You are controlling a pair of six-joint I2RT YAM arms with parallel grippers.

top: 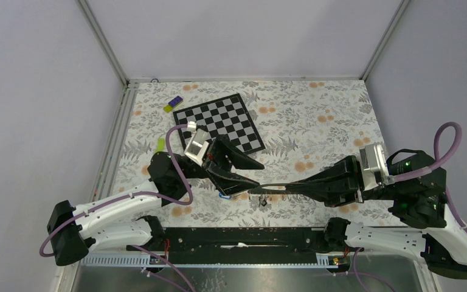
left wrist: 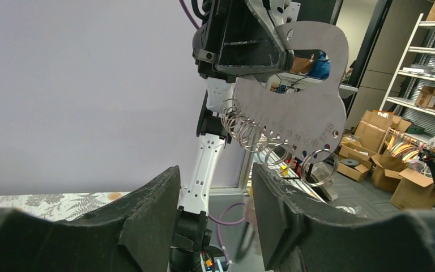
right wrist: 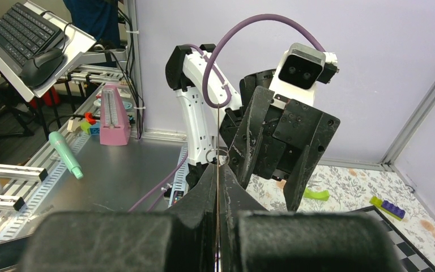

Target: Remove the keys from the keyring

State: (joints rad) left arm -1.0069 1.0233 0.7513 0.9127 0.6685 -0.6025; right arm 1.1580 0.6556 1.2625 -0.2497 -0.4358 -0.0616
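left claw (top: 259,175): released, fingers apart
right claw (top: 296,184): clenched on a flat metal plate (left wrist: 294,107) strung with wire rings
keyring (top: 224,196): the metal plate with wire rings, held in the right claw
small dark piece (top: 263,201): below the plate's tip
chessboard (top: 219,121): beyond the left claw

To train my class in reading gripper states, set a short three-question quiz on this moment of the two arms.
1. True or false: the right gripper is shut on the flat metal plate.
2. The left gripper is: A) open, B) shut on the plate, C) out of every view.
3. Fill in: hanging in a row along the plate's edge are wire ____.
Key: 1 true; 2 A; 3 rings.
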